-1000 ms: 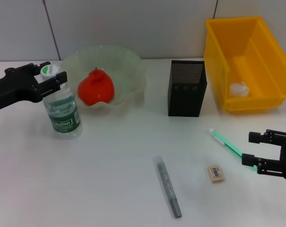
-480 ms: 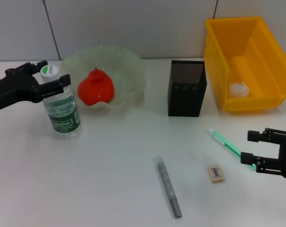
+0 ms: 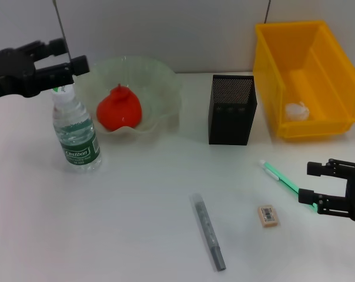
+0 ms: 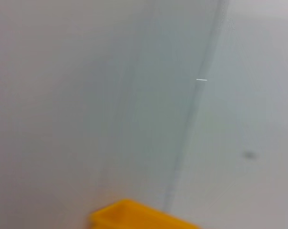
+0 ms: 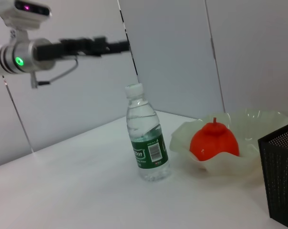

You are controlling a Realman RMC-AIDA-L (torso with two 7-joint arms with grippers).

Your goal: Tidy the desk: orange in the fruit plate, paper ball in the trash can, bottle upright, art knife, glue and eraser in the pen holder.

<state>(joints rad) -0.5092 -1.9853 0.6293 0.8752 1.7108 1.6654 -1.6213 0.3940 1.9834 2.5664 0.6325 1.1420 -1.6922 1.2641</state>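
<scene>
The clear bottle (image 3: pixel 76 132) (image 5: pixel 146 143) stands upright with a white cap and a green label. My left gripper (image 3: pixel 71 56) (image 5: pixel 118 46) hovers open just above the cap, touching nothing. The orange (image 3: pixel 119 109) (image 5: pixel 213 140) lies in the pale green fruit plate (image 3: pixel 166 82). A paper ball (image 3: pixel 296 111) rests inside the yellow trash can (image 3: pixel 271 76). The grey art knife (image 3: pixel 208 232), the eraser (image 3: pixel 268 215) and the slim green glue (image 3: pixel 281 176) lie on the table in front of the black mesh pen holder (image 3: pixel 231 110). My right gripper (image 3: pixel 308 183) stands open at the glue's near end.
The pen holder stands between the plate and the trash can. The left wrist view shows only the wall and a corner of the trash can (image 4: pixel 134 217). The white table (image 3: pixel 136 200) runs bare between the bottle and the knife.
My left gripper has let go of the bottle's cap and risen above it. The bottle stays standing. The right arm has not moved.
</scene>
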